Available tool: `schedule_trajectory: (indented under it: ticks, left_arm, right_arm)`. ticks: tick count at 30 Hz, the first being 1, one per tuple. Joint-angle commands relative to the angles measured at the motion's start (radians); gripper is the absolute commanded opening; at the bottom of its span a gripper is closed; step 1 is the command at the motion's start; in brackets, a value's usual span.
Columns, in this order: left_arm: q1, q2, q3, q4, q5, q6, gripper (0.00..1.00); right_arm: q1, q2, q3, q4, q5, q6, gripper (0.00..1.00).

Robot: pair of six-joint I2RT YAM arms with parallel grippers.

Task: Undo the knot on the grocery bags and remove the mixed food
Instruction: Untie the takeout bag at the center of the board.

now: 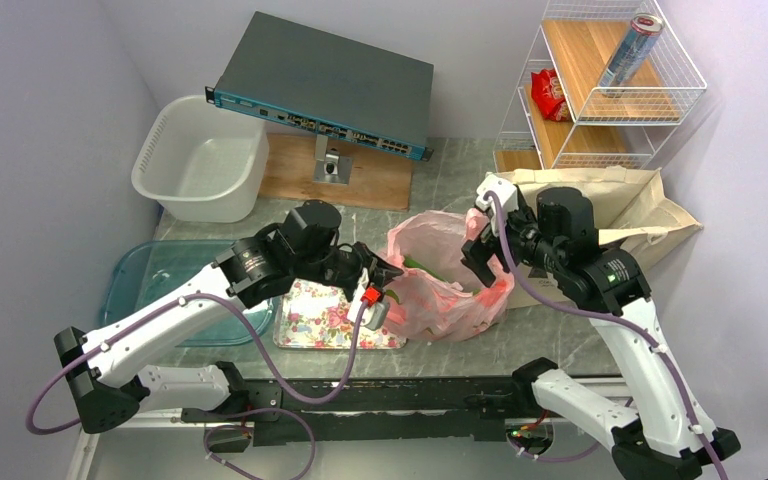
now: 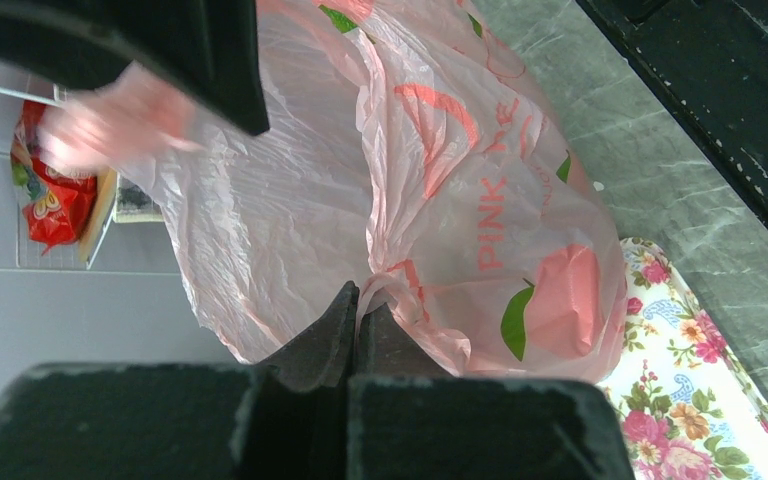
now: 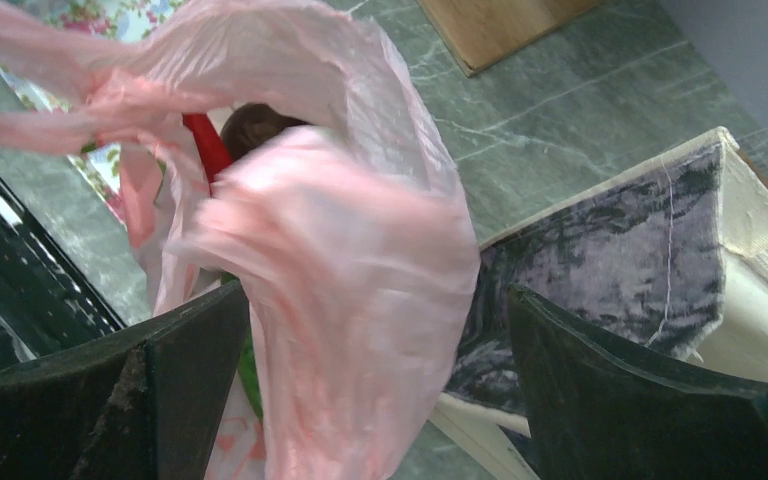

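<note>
crumpled pink bag (image 1: 447, 292) (translucent) beside canvas tote (image 1: 652, 212)

High rear overview; both wrist views close on pink bag (image 2: 440, 200)

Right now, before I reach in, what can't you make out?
- Food in the pink plastic bag: film covers most; right wrist view shows only a red piece, a brown piece and a green piece.
- The knot: pink folds blurred in right wrist view; cannot tell if tied.
- Canvas tote, contents: right arm overlaps it, top view.
</note>
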Motion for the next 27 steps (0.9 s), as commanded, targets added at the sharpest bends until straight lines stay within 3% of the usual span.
schedule_trajectory:
  ticks: [1,5,7,9,12,13,20,22,27]
  left_arm:
    - [0.009,-0.006,0.021,0.044,-0.006,-0.056,0.0]
    - [0.016,0.003,0.034,0.021,-0.009,-0.043,0.0]
    - [0.024,-0.006,0.032,0.006,-0.005,-0.036,0.0]
    - [0.037,-0.022,0.024,-0.037,0.003,0.002,0.0]
    - [0.06,-0.068,-0.017,-0.127,0.0,0.114,0.0]
    - [0.067,-0.086,-0.034,-0.162,-0.005,0.162,0.0]
    - [0.159,-0.151,-0.116,-0.389,-0.028,0.426,0.0]
    - [0.175,-0.141,-0.125,-0.415,-0.052,0.475,0.0]
    - [0.199,-0.083,-0.087,-0.38,-0.064,0.46,0.0]
  right_arm:
    - [0.003,-0.014,-0.007,-0.091,0.083,-0.122,1.0]
    - [0.004,-0.067,-0.07,-0.025,0.253,-0.136,0.99]
    - [0.004,-0.07,-0.039,0.018,0.357,-0.113,0.91]
    - [0.004,-0.054,0.015,0.038,0.474,-0.078,0.68]
    - [0.003,-0.051,0.083,0.069,0.583,-0.032,0.16]
    - [0.003,-0.062,0.092,0.08,0.613,-0.027,0.07]
    - [0.002,-0.126,0.056,0.085,0.744,-0.015,0.05]
    - [0.003,-0.124,0.052,0.097,0.768,-0.002,0.0]
    - [0.003,-0.094,0.083,0.149,0.772,0.019,0.0]
